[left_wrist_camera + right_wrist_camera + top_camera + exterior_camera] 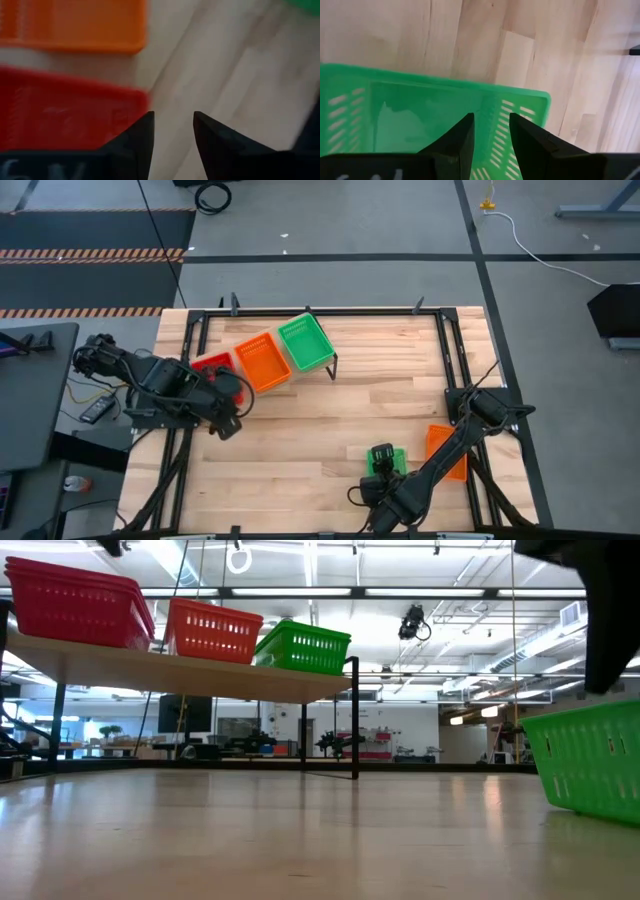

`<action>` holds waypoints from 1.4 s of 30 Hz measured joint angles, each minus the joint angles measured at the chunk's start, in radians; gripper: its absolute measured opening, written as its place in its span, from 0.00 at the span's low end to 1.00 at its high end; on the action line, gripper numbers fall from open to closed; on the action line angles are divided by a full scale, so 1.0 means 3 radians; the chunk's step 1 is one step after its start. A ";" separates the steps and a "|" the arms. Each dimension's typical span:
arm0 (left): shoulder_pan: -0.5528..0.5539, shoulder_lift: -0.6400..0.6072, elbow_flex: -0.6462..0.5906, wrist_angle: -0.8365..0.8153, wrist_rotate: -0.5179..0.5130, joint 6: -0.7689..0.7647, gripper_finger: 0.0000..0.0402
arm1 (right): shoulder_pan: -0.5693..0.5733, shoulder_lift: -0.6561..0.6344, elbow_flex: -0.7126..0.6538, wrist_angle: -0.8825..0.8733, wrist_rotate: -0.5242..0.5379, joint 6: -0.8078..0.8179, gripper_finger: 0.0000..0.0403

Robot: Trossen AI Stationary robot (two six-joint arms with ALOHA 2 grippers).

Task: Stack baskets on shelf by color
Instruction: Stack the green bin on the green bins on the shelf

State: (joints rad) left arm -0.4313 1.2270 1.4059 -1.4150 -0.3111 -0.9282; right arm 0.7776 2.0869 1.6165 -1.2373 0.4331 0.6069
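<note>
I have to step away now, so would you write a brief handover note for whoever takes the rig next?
Left end effector: open and empty, beside the red basket stack at the shelf's left end.
Right end effector: fingers part open above a green basket on the table; not gripping it yet.
Done: red, orange and green baskets sit in a row on the shelf.
Left: the green basket at the right end effector and one orange basket near the table's right edge go on their matching colors.
</note>
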 joint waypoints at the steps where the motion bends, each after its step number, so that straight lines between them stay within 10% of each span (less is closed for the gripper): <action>1: 0.0000 0.0000 0.0000 0.0115 -0.0003 0.0044 0.36 | -0.0001 0.0000 0.0063 -0.0067 -0.0019 0.0012 0.32; 20: -0.0096 0.0716 0.0004 0.2550 -0.0296 0.1738 0.35 | 0.0234 -0.0003 0.0599 -0.0390 -0.1333 0.0935 0.41; 29: -0.0005 0.1215 0.0001 0.3632 -0.0971 0.2459 0.33 | 0.0396 -0.0003 0.0598 -0.0011 -0.1007 0.1380 0.53; 42: -0.0016 0.1527 -0.0089 0.4552 -0.0871 0.2914 0.33 | 0.0440 -0.0005 0.0184 0.0098 -0.0723 0.1469 0.64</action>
State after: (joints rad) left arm -0.4362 1.6852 1.3793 -0.0493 -0.5724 -0.0541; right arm 0.9096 2.0853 1.6718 -1.2078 0.2163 1.0476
